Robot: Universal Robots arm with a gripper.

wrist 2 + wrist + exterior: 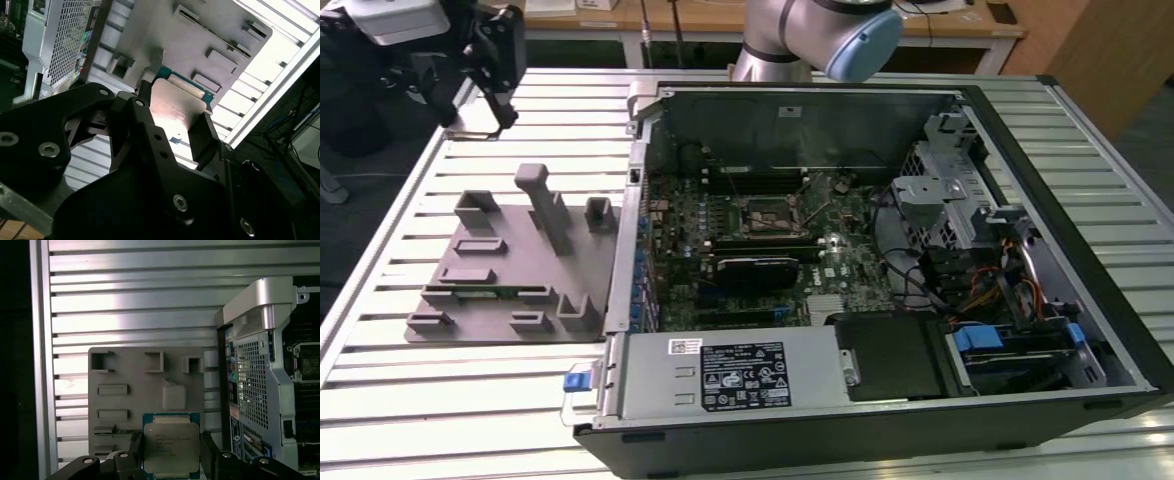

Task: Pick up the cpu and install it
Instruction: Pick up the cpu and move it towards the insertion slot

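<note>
At the exterior view's left, the gripper [499,105] hung high over the far corner of the slatted table [400,400], well apart from the grey fixture plate [500,285] that lay nearer the camera. In the first wrist view its fingers [135,452] were pressed against two opposite edges of the cpu [171,447], pinching it by that thin border alone, silver top toward the lens. That narrow hold looked like the first hazard: a quick swing or a jolt could let the chip twist between the fingers or slide out, and a fall onto the metal slats would likely harm its underside. Further right stood the open computer case [1121,330], whose raised side wall [640,120] lay between the gripper and the motherboard [854,260]. A path kept too low would probably strike that wall and knock the chip askew. Inside, the socket [769,212] sat near the middle of the board, with long slots [754,183] and a black block [754,270] close beside it. Whether its frame stood open could not be told, so a descent might meet a closed frame. A chip arriving slightly turned or tilted could damage the socket or fail to seat flat. Toward the exterior view's right, loose cables [961,290] lay apart from the socket and seemed a lesser threat.
</note>
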